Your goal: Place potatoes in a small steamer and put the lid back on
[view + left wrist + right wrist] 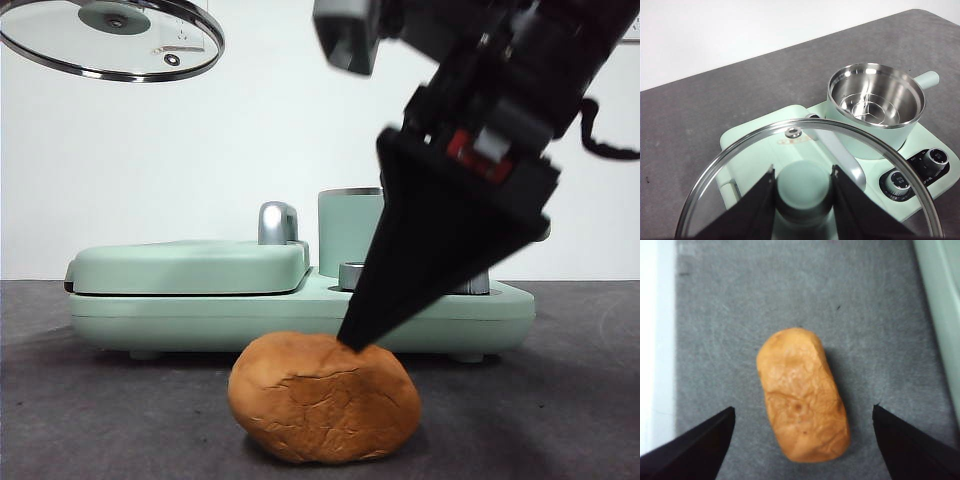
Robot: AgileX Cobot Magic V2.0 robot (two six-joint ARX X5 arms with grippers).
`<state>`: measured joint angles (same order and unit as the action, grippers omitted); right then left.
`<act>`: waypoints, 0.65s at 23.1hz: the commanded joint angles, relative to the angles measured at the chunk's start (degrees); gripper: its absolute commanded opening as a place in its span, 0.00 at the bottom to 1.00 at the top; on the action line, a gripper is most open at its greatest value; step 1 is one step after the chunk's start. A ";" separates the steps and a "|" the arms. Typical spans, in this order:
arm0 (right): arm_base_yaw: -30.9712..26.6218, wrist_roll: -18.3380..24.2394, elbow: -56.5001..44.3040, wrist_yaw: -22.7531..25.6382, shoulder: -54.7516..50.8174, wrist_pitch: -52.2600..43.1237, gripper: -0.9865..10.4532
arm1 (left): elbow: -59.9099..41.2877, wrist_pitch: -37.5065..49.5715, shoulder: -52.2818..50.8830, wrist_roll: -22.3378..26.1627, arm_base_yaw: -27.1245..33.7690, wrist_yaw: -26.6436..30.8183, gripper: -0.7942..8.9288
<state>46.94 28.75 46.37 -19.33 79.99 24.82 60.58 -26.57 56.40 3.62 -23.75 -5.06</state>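
Note:
The orange-brown potato [325, 400] lies on the grey table in front of the appliance; it also shows in the right wrist view [802, 395]. My right gripper [802, 440] is open, its jaws spread wide either side of the potato, and in the front view its black jaw tip [355, 340] is just at the potato's top. My left gripper [803, 200] is shut on the mint-green knob of the glass lid [840, 135] and holds the lid high at the upper left [110, 40]. The small steamer [875, 102] stands open on the appliance, its steel inside empty.
The mint-green appliance base [300, 310] carries a flat hinged griddle cover [190, 265] on its left and two control dials [900, 180] near the steamer. Grey table [740, 300] lies around the potato.

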 commanded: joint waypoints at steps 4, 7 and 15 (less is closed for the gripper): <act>0.68 0.68 0.98 -0.17 4.42 -1.73 0.47 | 0.79 1.70 -0.04 0.42 -0.09 -0.26 0.09; 0.68 0.68 0.98 0.07 6.32 -2.27 0.46 | 0.79 1.70 -0.04 0.44 -0.09 -0.26 0.09; 0.68 0.26 0.98 1.53 8.13 -2.10 0.30 | 0.79 1.66 -0.04 0.87 0.66 -0.26 0.09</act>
<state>46.94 28.73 46.37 -17.85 86.98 22.92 60.58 -26.61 56.40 3.81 -22.98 -5.06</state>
